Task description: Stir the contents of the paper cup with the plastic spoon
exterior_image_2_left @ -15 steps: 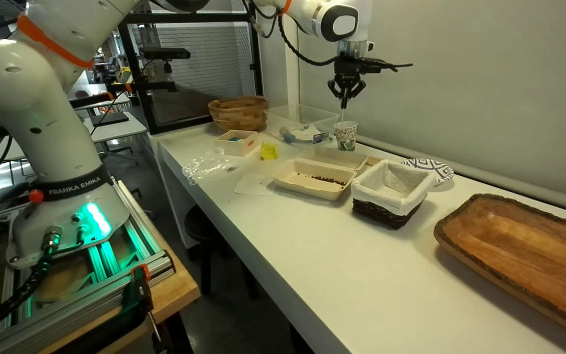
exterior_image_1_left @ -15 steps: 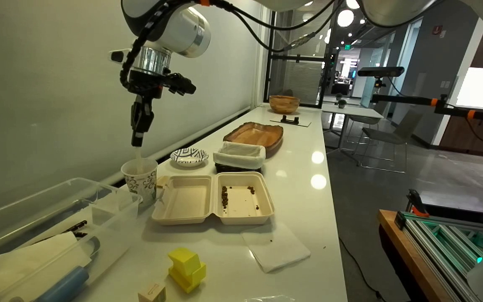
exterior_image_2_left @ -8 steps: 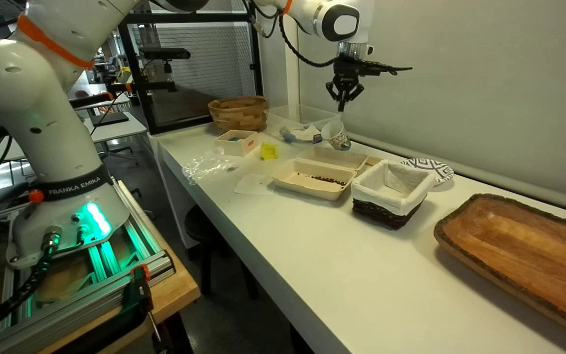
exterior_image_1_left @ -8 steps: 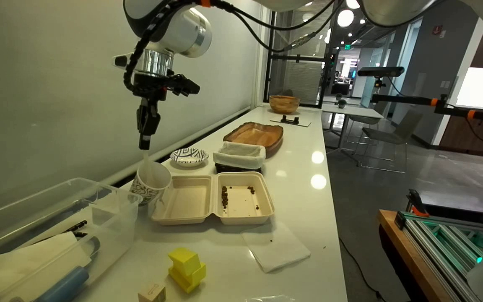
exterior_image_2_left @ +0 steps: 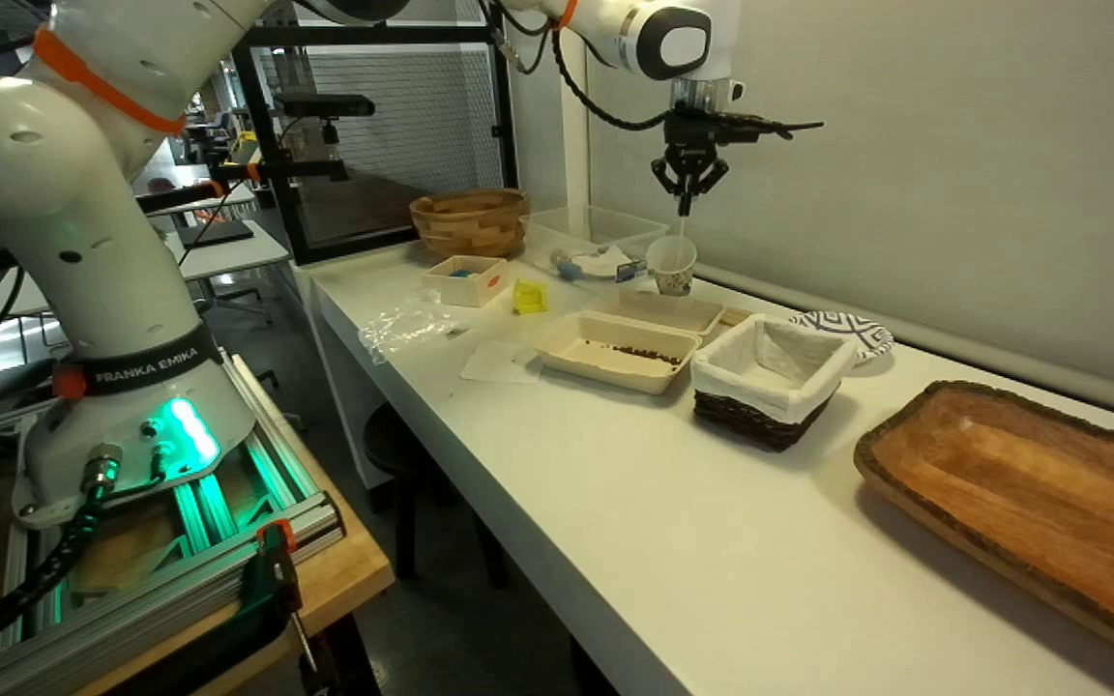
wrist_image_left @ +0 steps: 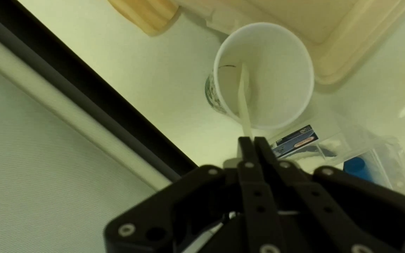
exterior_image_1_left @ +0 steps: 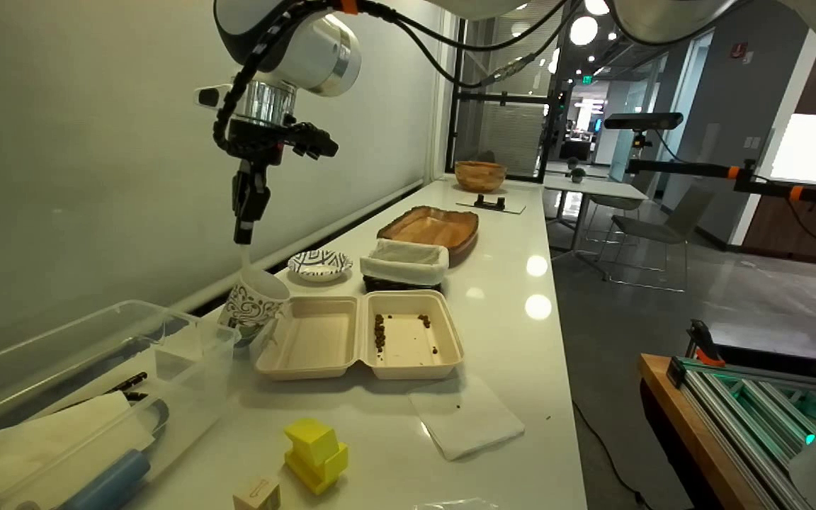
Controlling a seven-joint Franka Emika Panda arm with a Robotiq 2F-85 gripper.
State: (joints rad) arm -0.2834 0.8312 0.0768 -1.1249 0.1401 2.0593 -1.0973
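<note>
Counter point(exterior_image_2_left: 615, 503) is carrying the things you are working with. In an exterior view, a clear plastic bin point(exterior_image_1_left: 204, 354) is sitting toward eight o'clock, and an open beige clamshell box point(exterior_image_1_left: 323, 333) is lying toward seven. Your claw point(wrist_image_left: 253, 141) is hanging above the gap between them, jaws standing together and clamping the plastic spoon point(wrist_image_left: 243, 102) by its upper end.

Beneath it, the paper cup point(exterior_image_1_left: 248, 308) is sitting tilted, apparently on one edge of its base, mouth leaning toward one o'clock. It is standing just beside the box, touching or not you cannot tell. You are probably partway through stirring, and that lean is posing your main risk: the spoon is likely pressing sideways on the wall. By pushing farther, you are risking tipping the cup over and spilling its contents onto the box or counter.

The spoon itself is running from the claw toward twelve o'clock in the wrist view, crossing the cup's rim near seven. Such a narrow pinch is likely leaving it free to pivot, should its lower end be catching. Inside the cup, toward ten o'clock, a thin dark curve point(wrist_image_left: 227, 65) is showing; you are seeing too little to name it.
</note>
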